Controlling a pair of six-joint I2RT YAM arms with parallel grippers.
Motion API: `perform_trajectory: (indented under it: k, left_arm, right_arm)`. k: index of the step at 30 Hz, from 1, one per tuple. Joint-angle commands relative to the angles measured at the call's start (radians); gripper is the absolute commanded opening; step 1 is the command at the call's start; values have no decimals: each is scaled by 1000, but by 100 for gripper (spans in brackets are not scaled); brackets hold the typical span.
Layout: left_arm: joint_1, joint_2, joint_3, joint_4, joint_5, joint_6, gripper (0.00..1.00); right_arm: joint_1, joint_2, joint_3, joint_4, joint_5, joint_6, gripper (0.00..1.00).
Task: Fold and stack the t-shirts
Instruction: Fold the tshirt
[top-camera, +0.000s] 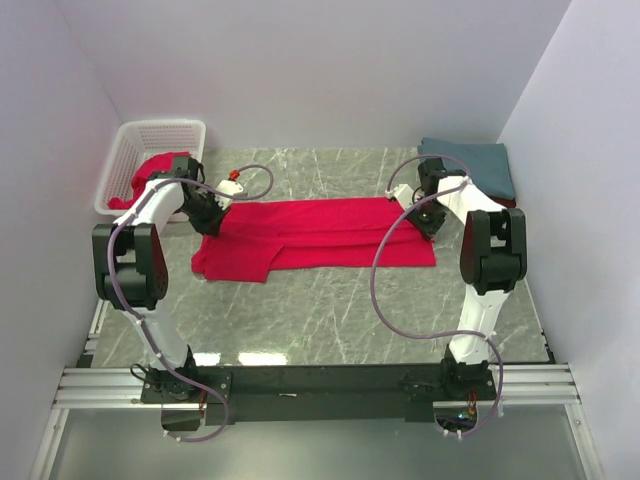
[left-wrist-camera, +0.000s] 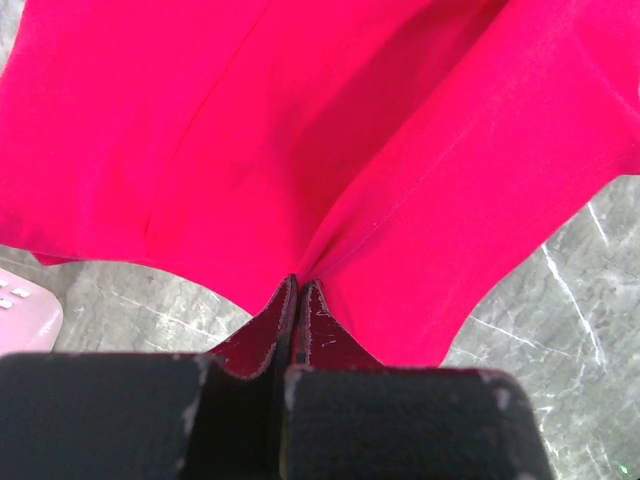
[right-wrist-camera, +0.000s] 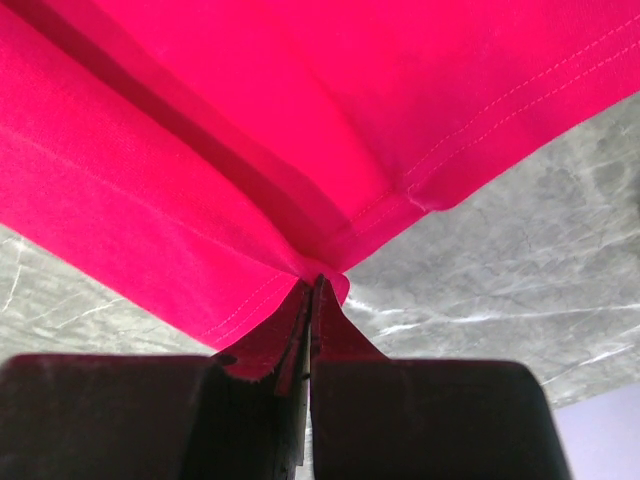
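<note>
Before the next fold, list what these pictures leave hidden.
- Top view: basket contents; the left arm covers most of the red cloth inside.
- Top view: what lies under the teal t-shirt; only a dark sliver shows.
- Wrist views: the spread red t-shirt runs off the top and side edges; layers pinched in the left claw and right claw cannot be counted.

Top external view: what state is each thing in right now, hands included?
Bright red cloth t-shirt: laid out on the table, partly folded.
Left hand: shut on its left end.
Right hand: shut on its right end.
White plastic lattice basket: upright, red cloth inside.
Slate teal-blue cloth t-shirt: folded, far right corner.
</note>
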Motion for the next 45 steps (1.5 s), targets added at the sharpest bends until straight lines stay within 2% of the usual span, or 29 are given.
perform_trajectory:
  k: [1,7,8,9,10,11,12,15,18,23,27,38,40,43,45]
  left_arm:
    - [0,5,30,31,-10,-16,1]
    - [2,23,28,34,-21,-18,1]
    - [2,25,25,39,-26,-21,1]
    - [3,23,15,57,-33,-35,1]
    - [5,21,9,62,-44,-41,3]
    - [9,20,4,68,-44,-47,8]
    - [23,11,-4,77,-43,-70,24]
    - [66,-20,-7,83,-7,-111,43]
    - [104,-75,-36,71,48,-134,47]
    - [158,-161,-128,45,106,-141,50]
    - [209,-189,-237,60,103,-128,51]
    - [246,-129,-317,120,115,-142,51]
    - [247,-115,-314,123,129,-145,48]
    - [247,-88,-314,114,140,-144,38]
    - [247,-72,-315,113,137,-142,28]
  right_arm:
    - [-15,9,44,-14,34,-5,0]
    - [-13,31,77,-15,38,10,2]
    - [-12,31,81,-18,35,19,5]
    - [-13,34,87,-17,32,27,16]
    - [-13,34,101,-20,30,35,22]
    - [-15,32,106,-26,27,51,27]
    - [-22,31,115,-33,20,61,35]
    - [-47,9,140,-82,-43,108,49]
    - [-102,-26,143,-141,-138,168,49]
    - [-167,-74,46,-169,-244,275,47]
    - [-182,-60,-12,-127,-298,348,47]
    - [-182,3,-69,-50,-304,430,47]
    - [-181,12,-78,-46,-301,431,47]
    - [-182,20,-87,-44,-299,431,44]
    - [-181,18,-95,-35,-293,430,39]
